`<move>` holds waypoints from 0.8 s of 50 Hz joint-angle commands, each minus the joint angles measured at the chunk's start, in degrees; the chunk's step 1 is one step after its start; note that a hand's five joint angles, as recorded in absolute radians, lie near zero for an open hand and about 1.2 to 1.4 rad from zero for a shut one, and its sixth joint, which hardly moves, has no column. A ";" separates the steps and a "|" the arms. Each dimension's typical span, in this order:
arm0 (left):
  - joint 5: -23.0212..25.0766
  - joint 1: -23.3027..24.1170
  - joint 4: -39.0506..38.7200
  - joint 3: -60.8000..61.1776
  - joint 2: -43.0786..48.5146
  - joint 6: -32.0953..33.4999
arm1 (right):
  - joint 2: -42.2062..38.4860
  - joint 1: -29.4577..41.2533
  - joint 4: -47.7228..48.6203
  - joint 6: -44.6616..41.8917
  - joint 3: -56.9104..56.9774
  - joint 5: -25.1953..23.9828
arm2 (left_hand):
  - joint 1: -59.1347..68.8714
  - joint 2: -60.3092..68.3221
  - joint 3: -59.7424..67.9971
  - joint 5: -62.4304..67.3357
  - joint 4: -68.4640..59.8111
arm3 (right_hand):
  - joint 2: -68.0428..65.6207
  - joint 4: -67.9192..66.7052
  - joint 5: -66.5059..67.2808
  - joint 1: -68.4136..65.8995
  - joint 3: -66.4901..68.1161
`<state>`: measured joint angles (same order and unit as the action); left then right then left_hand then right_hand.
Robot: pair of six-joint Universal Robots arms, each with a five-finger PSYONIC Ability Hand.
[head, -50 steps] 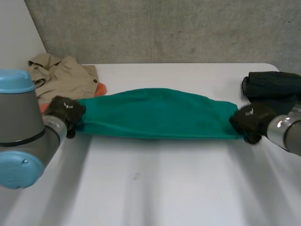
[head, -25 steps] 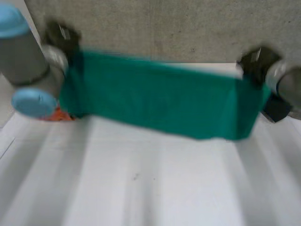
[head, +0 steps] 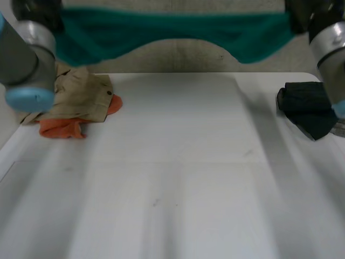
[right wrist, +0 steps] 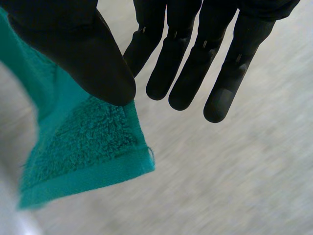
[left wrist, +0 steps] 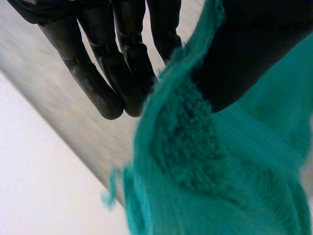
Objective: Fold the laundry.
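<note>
A green terry towel (head: pixel 172 32) hangs stretched in the air high above the white table (head: pixel 178 178), sagging a little between my two hands. My left hand (head: pixel 36 8) holds its left end and my right hand (head: pixel 303 13) its right end. In the left wrist view my thumb (left wrist: pixel 244 44) presses the towel's edge (left wrist: pixel 195 166) against a finger, while the other fingers (left wrist: pixel 98 83) stay straight. In the right wrist view my thumb (right wrist: pixel 73 49) pins a corner of the towel (right wrist: pixel 83 147), with the other fingers (right wrist: pixel 195 63) straight beside it.
A beige garment (head: pixel 75 94) lies over an orange cloth (head: pixel 62 128) at the table's back left. A black folded garment (head: pixel 310 108) sits at the right edge. A grey concrete wall stands behind the table.
Both hands rose from table level to high above it, lifting the towel off the table. It now hangs stretched in the air.
</note>
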<state>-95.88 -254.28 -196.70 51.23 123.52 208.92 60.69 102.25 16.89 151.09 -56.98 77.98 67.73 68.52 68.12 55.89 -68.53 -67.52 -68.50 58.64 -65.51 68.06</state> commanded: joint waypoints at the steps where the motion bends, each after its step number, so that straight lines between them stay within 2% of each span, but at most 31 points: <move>1: 4.65 0.10 0.18 13.62 2.52 0.52 | -4.26 -0.74 -9.05 -3.78 -6.82 -1.25 | 12.27 11.48 11.88 14.11 -11.47 | -12.48 -11.50 11.36 -14.49 11.94; 6: 6.05 0.27 2.37 21.80 2.43 3.68 | -6.02 -2.06 -16.35 -9.31 -12.53 -1.34 | 12.27 11.48 11.88 14.11 -11.47 | -12.48 -11.50 11.36 -14.49 11.94; 10: 6.50 0.45 7.11 28.74 -0.37 7.64 | -5.76 -3.72 -24.51 -16.34 -17.11 -0.90 | 12.27 11.48 11.88 14.11 -11.47 | -12.48 -11.50 11.36 -14.49 11.94; 11: 6.32 0.71 9.73 31.63 -2.21 9.39 | -5.15 -4.51 -29.32 -20.71 -19.03 -0.64 | 12.27 11.48 11.88 14.11 -11.47 | -12.48 -11.50 11.36 -14.49 11.94; 12: 6.23 1.41 12.81 34.53 -4.40 11.75 | -3.32 -5.82 -35.81 -26.58 -21.66 0.06 | 12.27 11.48 11.88 14.11 -11.47 | -12.48 -11.50 11.36 -14.49 11.94; 17: 4.74 3.70 25.37 43.06 -11.00 19.67 | 5.20 -9.60 -51.91 -38.65 -28.17 2.17 | 12.27 11.48 11.88 14.11 -11.47 | -12.48 -11.50 11.36 -14.49 11.94; 21: 4.21 3.79 32.43 45.54 -14.53 23.02 | 9.70 -12.69 -58.98 -43.51 -30.12 2.00 | 12.27 11.48 11.88 14.11 -11.47 | -12.48 -11.50 11.36 -14.49 11.94; 26: 4.30 4.05 34.20 42.56 -14.97 23.38 | 8.22 -11.99 -55.83 -41.93 -28.63 0.51 | 12.27 11.48 11.88 14.11 -11.47 | -12.48 -11.50 11.36 -14.49 11.94; 35: 1.49 5.11 26.39 20.96 -0.67 21.09 | -1.88 -6.37 -31.86 -27.18 -19.50 0.33 | 12.27 11.48 11.88 14.11 -11.47 | -12.48 -11.50 11.36 -14.49 11.94; 40: 0.17 5.20 24.09 10.49 7.08 21.01 | -5.93 -4.61 -20.68 -24.36 -15.98 0.33 | 12.27 11.48 11.88 14.11 -11.47 | -12.48 -11.50 11.36 -14.49 11.94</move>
<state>-94.21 -249.21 -169.64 73.16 122.11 230.16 59.13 95.72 -15.98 123.09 -76.81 78.26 67.73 68.54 68.12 55.89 -68.54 -67.52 -68.62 58.95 -65.51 68.14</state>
